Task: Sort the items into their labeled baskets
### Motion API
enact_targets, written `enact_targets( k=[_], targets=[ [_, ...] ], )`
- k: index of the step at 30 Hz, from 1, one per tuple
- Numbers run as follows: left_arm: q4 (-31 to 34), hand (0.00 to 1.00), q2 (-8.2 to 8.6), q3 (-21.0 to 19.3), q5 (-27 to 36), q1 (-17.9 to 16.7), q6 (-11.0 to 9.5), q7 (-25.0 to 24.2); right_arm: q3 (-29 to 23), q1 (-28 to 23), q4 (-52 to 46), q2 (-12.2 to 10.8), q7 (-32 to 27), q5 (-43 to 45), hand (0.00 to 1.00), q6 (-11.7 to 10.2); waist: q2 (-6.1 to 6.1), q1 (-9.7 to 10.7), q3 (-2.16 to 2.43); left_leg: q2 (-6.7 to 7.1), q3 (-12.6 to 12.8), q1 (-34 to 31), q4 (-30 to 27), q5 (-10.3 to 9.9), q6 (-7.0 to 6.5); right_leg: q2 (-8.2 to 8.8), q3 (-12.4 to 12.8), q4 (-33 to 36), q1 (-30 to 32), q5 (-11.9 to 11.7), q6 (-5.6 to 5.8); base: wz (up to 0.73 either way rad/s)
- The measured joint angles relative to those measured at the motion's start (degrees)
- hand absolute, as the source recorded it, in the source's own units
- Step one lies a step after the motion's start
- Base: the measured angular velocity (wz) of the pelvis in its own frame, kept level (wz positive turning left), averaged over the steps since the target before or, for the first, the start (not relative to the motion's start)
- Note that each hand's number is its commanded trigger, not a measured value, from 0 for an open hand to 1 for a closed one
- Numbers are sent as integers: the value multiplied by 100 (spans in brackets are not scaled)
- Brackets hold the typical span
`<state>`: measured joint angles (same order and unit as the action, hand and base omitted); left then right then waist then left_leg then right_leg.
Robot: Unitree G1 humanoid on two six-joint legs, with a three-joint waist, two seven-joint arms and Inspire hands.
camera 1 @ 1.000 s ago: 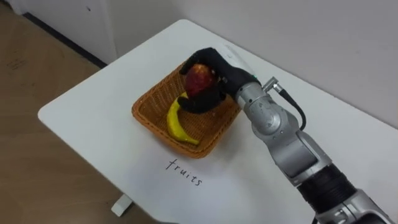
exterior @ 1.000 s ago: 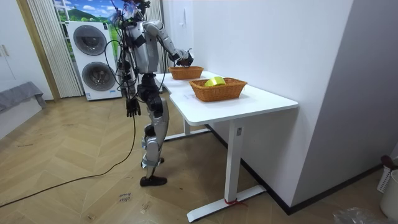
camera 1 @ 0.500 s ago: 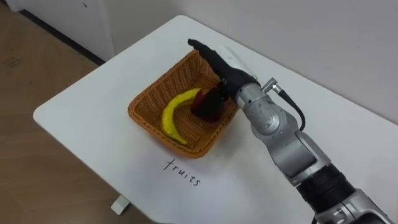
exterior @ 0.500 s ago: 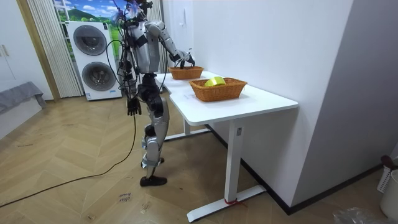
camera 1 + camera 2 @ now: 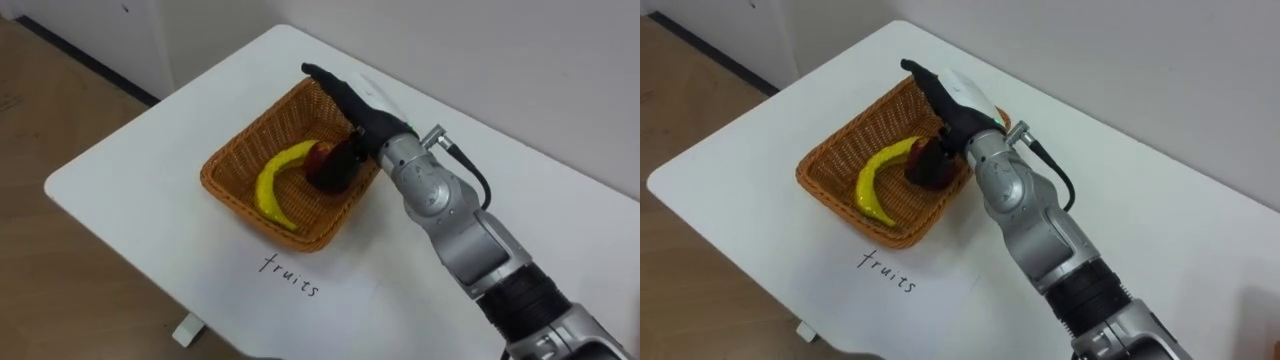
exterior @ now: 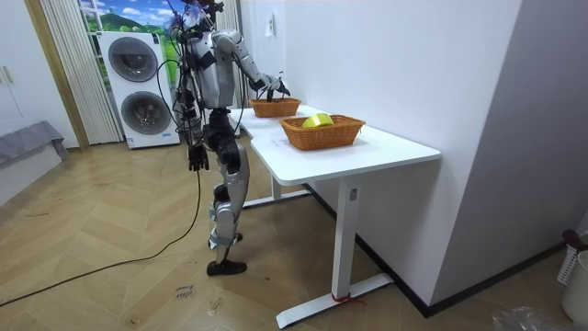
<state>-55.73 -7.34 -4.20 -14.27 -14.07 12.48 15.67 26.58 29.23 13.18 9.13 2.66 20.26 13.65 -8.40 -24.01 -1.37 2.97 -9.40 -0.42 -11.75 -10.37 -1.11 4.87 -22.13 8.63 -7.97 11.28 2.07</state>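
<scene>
The right hand (image 5: pixel 352 105), fingers straight and gripping nothing, reaches over the fruit basket (image 5: pixel 222 190), where the apple (image 5: pixel 322 168) lies just below its palm, right of the banana (image 5: pixel 272 188); the left hand (image 6: pixel 196 158) hangs well apart.

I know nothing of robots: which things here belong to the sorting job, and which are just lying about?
Part of the job:
- wicker basket holding a banana and an apple
- right hand, open over it
- second basket with a yellow item
- handwritten label on the white table

Just there:
- washing machines
- left hand, hanging idle
</scene>
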Motion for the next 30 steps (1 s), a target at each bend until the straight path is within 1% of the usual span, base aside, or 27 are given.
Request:
enact_targets(
  k=[3, 5, 7, 9, 11, 12, 13, 14, 15, 16, 17, 19, 20, 21, 22, 23, 24, 25, 26, 27, 28, 29, 30],
  targets=[
    [8, 0, -4, 10, 14, -7, 0, 26, 0, 0, 0, 1, -21, -4, 0, -19, 2, 10, 3, 0, 27, 4, 7, 0, 0, 1, 3, 0, 0, 0, 0, 0],
    [9, 0, -4, 11, 20, -8, -2, 60, -3, 0, 0, 6, -92, -11, 0, -69, 1, 15, 3, -1, 44, 5, 8, 0, 0, 1, 9, 0, 2, 0, 0, 0],
    [12, 0, -5, -2, 13, -11, -53, 104, -98, 0, -24, 45, -155, -70, 0, -191, 4, 28, 6, 0, 52, -8, 10, 0, 0, 1, 21, -1, 12, 0, 0, 0],
    [9, 0, -11, -9, 10, -28, -91, 126, -152, 3, -78, 78, -235, -136, 0, -243, 17, 35, 16, -1, 63, 2, 12, 0, 0, 2, 29, -1, 8, 0, 0, -4],
    [26, 0, 0, -9, 9, -53, -118, 132, -289, 11, -111, 80, -273, -164, 0, -311, 35, 47, 32, -15, 142, 35, 12, 0, 0, 3, 144, -1, 8, 0, 0, -12],
    [58, 0, 4, -17, 9, -89, -126, 126, -388, 8, -217, 85, -313, -160, 0, -315, 64, 104, 32, -22, 143, 35, 7, 0, -1, 6, 153, -3, 10, 0, 0, -6],
    [59, 0, 3, -40, 2, -121, -129, 119, -493, 6, -403, 102, -359, -163, 0, -316, 79, 193, 42, -25, 139, 30, 4, 0, -1, 6, 158, -3, 12, 0, 0, 0],
    [57, 0, 2, -65, -1, -136, -129, 116, -558, 1, -510, 108, -383, -162, 0, -319, 91, 239, 47, -23, 138, 30, 3, 0, -1, 7, 161, -3, 11, 0, 0, 0],
    [56, 0, 3, -141, -2, -170, -130, 110, -704, 0, -696, 138, -451, -163, 0, -375, 115, 365, 55, -21, 142, 31, 3, 0, -1, 6, 177, -3, 8, 0, 0, -4],
    [55, 0, 0, -205, -24, -173, -132, 111, -887, 0, -899, 208, -526, -224, 0, -432, 132, 445, 58, -22, 172, 45, 7, 1, -1, 6, 188, -2, 9, 0, 0, -7],
    [56, 0, 6, -258, -44, -185, -142, 112, -977, -6, -1016, 253, -576, -268, 0, -436, 135, 479, 59, -21, 190, 55, 8, 1, -1, 3, 196, -2, 7, 0, 0, -11],
    [55, 0, 12, -404, 0, -214, -181, 128, -1300, -128, -1699, 533, -767, -290, 0, -444, 148, 712, 62, -27, 228, 86, 5, 1, -1, -2, 213, 1, -20, 0, 0, -8],
    [56, 0, 14, -407, 9, -197, -182, 130, -1381, -143, -1841, 600, -831, -300, 0, -480, 175, 788, 53, -30, 260, 104, 8, 0, -1, -2, 240, -1, -23, 0, 0, -16],
    [59, 0, 24, -407, 12, -224, -186, 135, -1544, -154, -1999, 685, -979, -307, 0, -603, 202, 923, 73, -33, 318, 128, 15, 0, -2, 0, 318, -1, -20, -1, -1, -24],
    [61, 0, 25, -407, 11, -240, -211, 154, -1727, -188, -2134, 752, -1155, -320, 0, -679, 196, 1050, 109, -38, 368, 155, 24, 0, -2, 2, 375, 2, -19, -1, -1, -26],
    [61, 0, 23, -413, 7, -223, -231, 165, -1813, -204, -2176, 788, -1239, -353, 0, -706, 212, 1117, 112, -49, 429, 182, 40, 0, -2, 1, 441, 2, -14, -1, -1, -37],
    [49, 0, 20, -454, 11, -225, -297, 170, -2011, -274, -2272, 864, -1365, -423, 0, -750, 254, 1185, 123, -62, 542, 222, 56, 0, -2, -1, 557, 2, -7, -1, -1, -46],
    [41, 0, 11, -467, 13, -221, -352, 185, -2183, -353, -2390, 943, -1508, -422, 0, -758, 268, 1300, 147, -74, 628, 264, 95, 1, -3, -4, 675, 11, 8, -1, -1, -46],
    [29, 0, 0, -468, 22, -222, -394, 206, -2240, -382, -2448, 982, -1581, -416, 0, -758, 286, 1359, 154, -79, 660, 286, 118, 4, -9, -11, 736, 21, 16, -1, -1, -43],
    [-2, 0, -19, -476, 69, -223, -441, 266, -2351, -411, -2552, 1050, -1693, -417, 0, -760, 316, 1490, 166, -109, 773, 314, 145, 5, -9, -26, 831, 45, 36, -4, -5, -38],
    [-48, 0, -41, -514, 125, -217, -488, 289, -2480, -415, -2627, 1129, -1789, -428, 0, -783, 326, 1676, 182, -131, 830, 344, 168, 4, -9, -40, 921, 96, 57, -5, -7, -43],
    [-121, 0, -51, -561, 118, -197, -556, 290, -2668, -436, -2694, 1229, -1881, -481, 0, -802, 335, 1806, 187, -153, 897, 421, 217, 5, -8, -55, 968, 125, 51, -5, -7, -32],
    [-121, 0, -49, -567, 119, -206, -560, 290, -2774, -450, -2721, 1284, -1939, -523, 0, -820, 334, 1847, 193, -163, 940, 453, 227, 4, -7, -63, 1009, 125, 47, -6, -9, -39]
  ],
)
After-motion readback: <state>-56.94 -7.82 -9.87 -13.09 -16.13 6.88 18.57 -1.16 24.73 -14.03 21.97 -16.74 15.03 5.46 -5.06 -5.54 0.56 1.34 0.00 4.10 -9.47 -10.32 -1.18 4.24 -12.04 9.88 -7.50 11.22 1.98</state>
